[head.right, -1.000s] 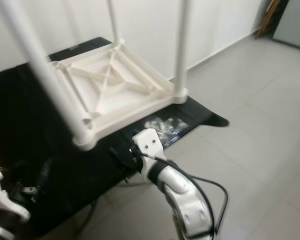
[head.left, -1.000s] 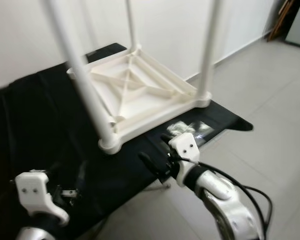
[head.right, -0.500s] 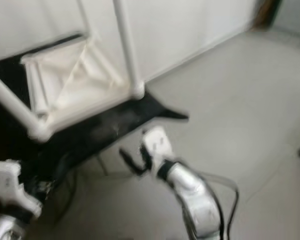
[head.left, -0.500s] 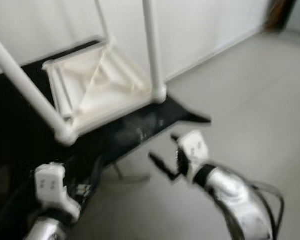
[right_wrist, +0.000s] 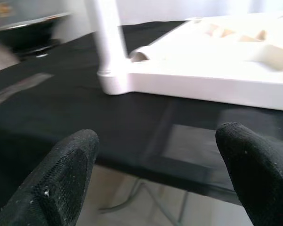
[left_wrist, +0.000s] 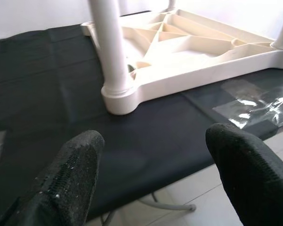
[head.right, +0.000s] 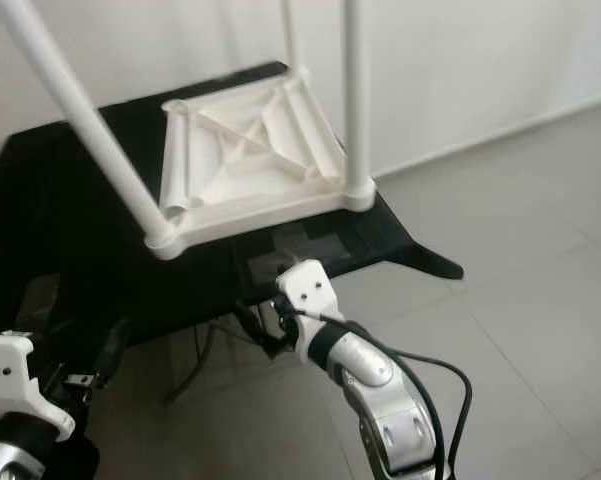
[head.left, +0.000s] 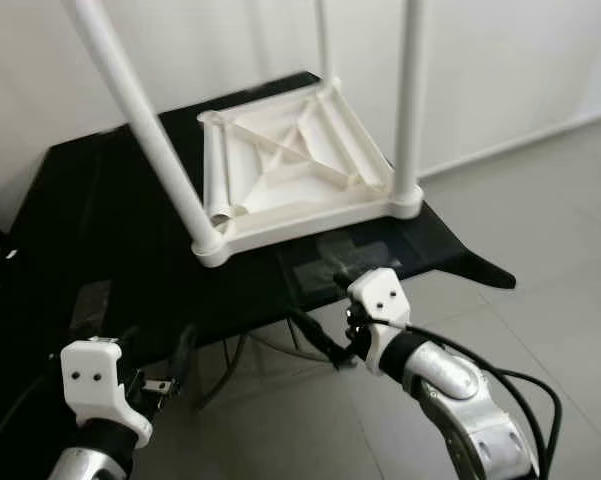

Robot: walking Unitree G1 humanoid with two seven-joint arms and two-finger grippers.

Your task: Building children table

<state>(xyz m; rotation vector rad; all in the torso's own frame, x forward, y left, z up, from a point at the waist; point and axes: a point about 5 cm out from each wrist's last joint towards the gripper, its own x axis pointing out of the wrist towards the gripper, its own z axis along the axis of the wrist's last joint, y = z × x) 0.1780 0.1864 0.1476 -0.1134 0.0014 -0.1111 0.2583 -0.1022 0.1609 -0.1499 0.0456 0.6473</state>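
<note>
A white plastic children's table (head.left: 290, 165) lies upside down on a black cloth-covered surface (head.left: 100, 220). Three of its white legs stand upward, with one (head.left: 145, 125) at the near left corner and one (head.left: 410, 100) at the near right. A crumpled clear plastic bag (left_wrist: 254, 106) lies on the cloth just in front of it. My left gripper (left_wrist: 153, 141) is open and holds nothing, low before the cloth's front edge and pointing at the near left leg. My right gripper (head.left: 320, 320) is open and holds nothing, level with the front edge below the near right corner.
A white wall runs close behind the surface. Grey tiled floor (head.left: 540, 200) spreads to the right and in front. A corner of the black cloth (head.left: 485, 270) juts out over the floor. Thin metal frame legs (head.left: 240, 350) show under the front edge.
The whole picture has swung, so the camera moved; the upside-down table now sits nearer the middle. Both grippers stay open and hold nothing in front of the cloth's edge.
</note>
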